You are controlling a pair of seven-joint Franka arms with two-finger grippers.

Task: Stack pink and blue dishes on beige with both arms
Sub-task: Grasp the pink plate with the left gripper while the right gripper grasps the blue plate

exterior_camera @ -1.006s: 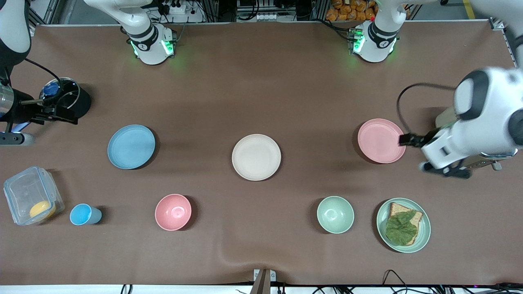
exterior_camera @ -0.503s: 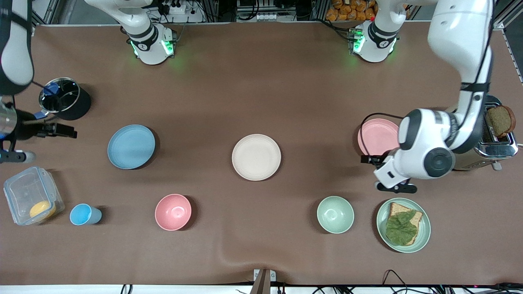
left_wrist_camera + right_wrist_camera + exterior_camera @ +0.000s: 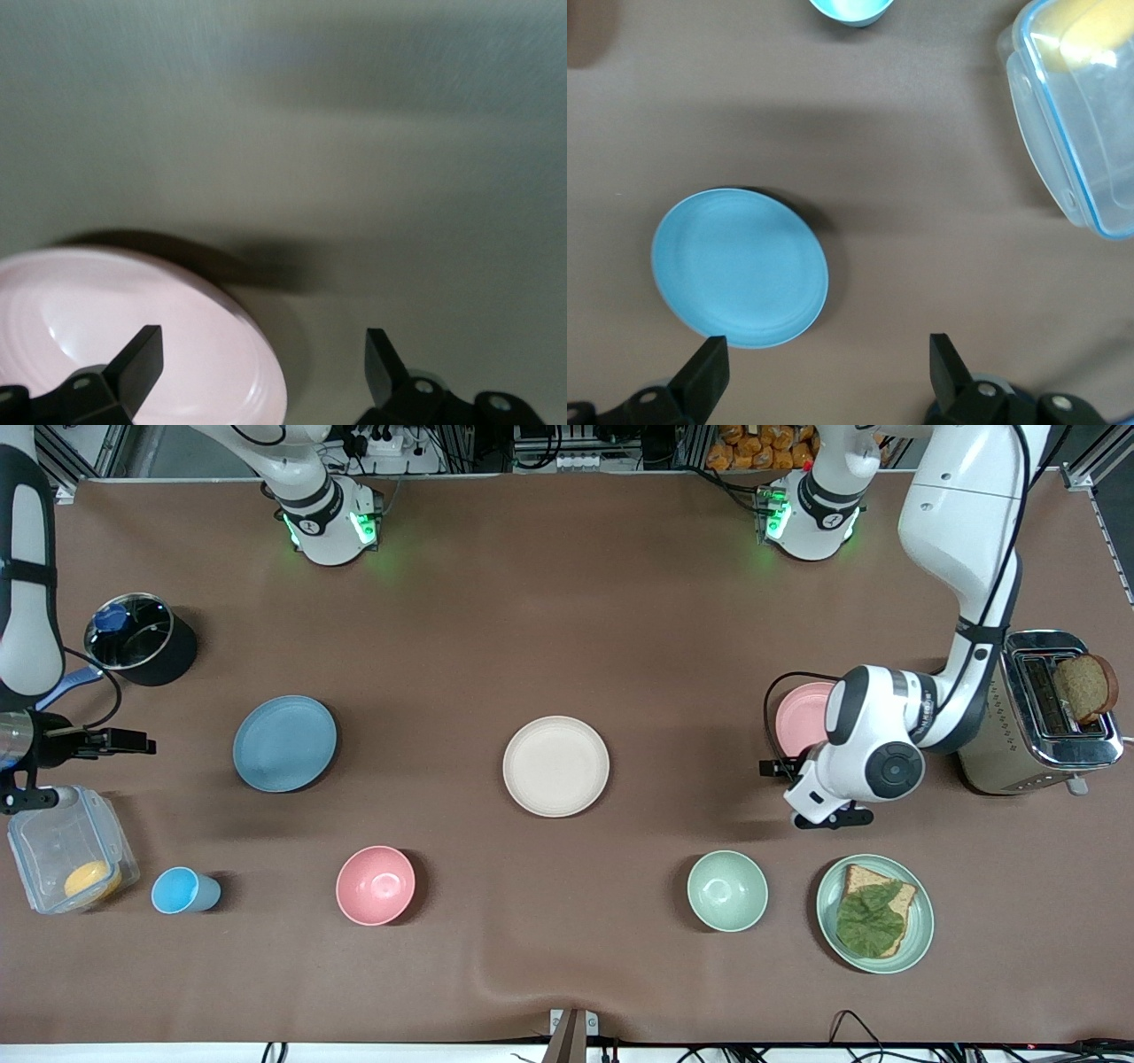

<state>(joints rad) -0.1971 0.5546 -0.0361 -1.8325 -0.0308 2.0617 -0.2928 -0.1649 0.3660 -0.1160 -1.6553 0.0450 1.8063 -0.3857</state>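
Since a moment ago, our left gripper [image 3: 257, 359] has swung over the pale pink matte plate's [image 3: 802, 713] edge, fingers apart. Our right gripper [image 3: 824, 363], also spread, hovers beside the light blue matte plate [image 3: 284, 743].

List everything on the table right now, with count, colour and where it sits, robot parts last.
pink plate: one, pale pink, toward the left arm's end, partly under the left arm
blue plate: one, light blue, toward the right arm's end
beige plate: one, cream, mid-table
pink bowl: one, near the front camera
green bowl: one, pale green
green plate: one, holds bread and lettuce
blue cup: one
clear container: one, yellow item inside
black pot: one
toaster: one, silver
left gripper: fingers open at the pink plate's edge
right gripper: fingers open, near the blue plate
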